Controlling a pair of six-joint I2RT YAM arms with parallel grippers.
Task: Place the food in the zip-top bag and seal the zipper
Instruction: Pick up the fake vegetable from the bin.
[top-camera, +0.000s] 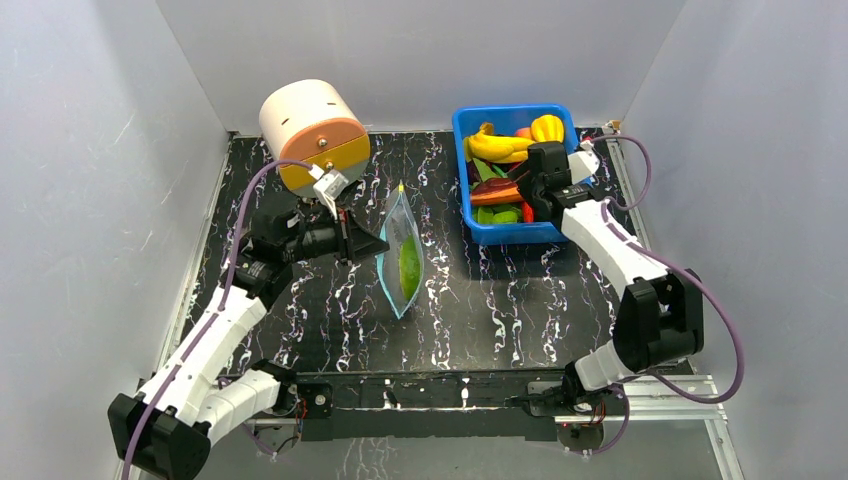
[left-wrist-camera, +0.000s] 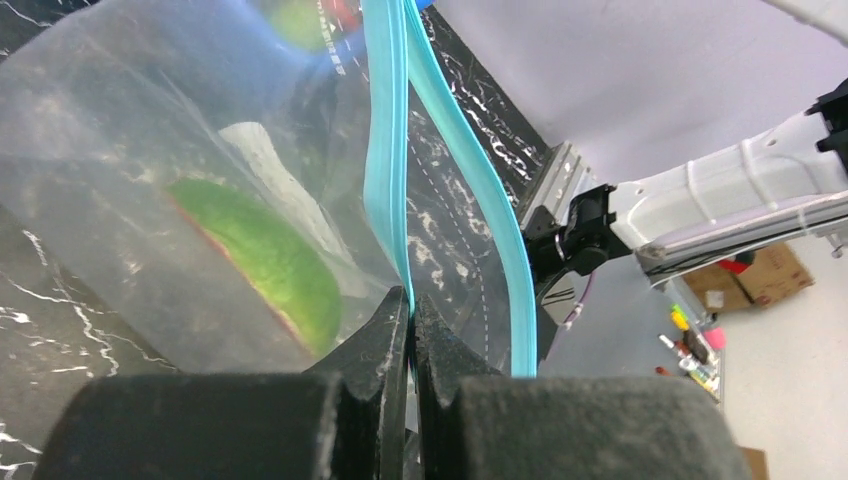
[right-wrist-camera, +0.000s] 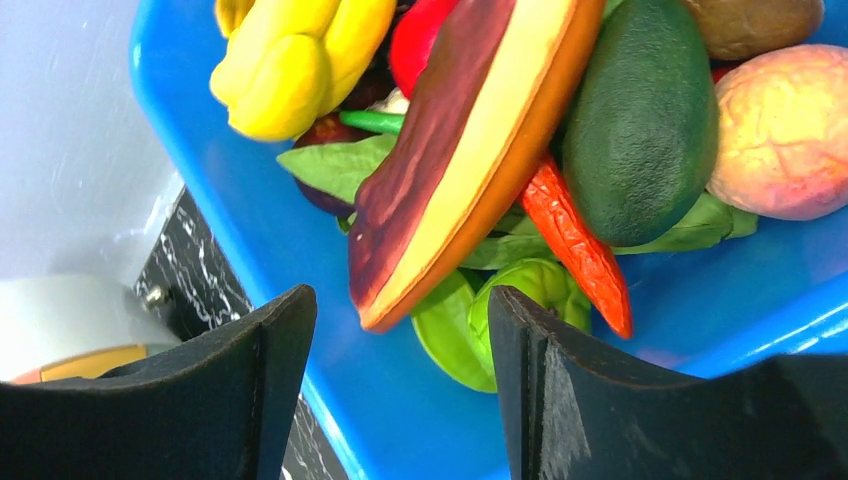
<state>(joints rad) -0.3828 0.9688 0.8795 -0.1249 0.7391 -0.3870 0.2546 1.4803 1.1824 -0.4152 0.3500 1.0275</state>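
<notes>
One green toy slice (left-wrist-camera: 262, 255) in clear plastic zip-top bag (top-camera: 396, 228); left gripper (left-wrist-camera: 411, 310) pinches unsealed teal zipper (left-wrist-camera: 383, 150); right gripper (right-wrist-camera: 400, 330) gapes over full blue bin (right-wrist-camera: 230, 200).

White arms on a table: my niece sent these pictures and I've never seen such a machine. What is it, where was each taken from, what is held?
These are two robot arms bolted at the near edge of a table, each ending in a two-finger claw. The wide picture comes from a camera above and behind them; the others from a camera on each wrist. The left claw is shut on the blue zipper of a clear bag with a green toy food piece inside. The right claw is open and empty over a blue bin of toy fruits and vegetables. A white-and-orange drum stands at the back.
</notes>
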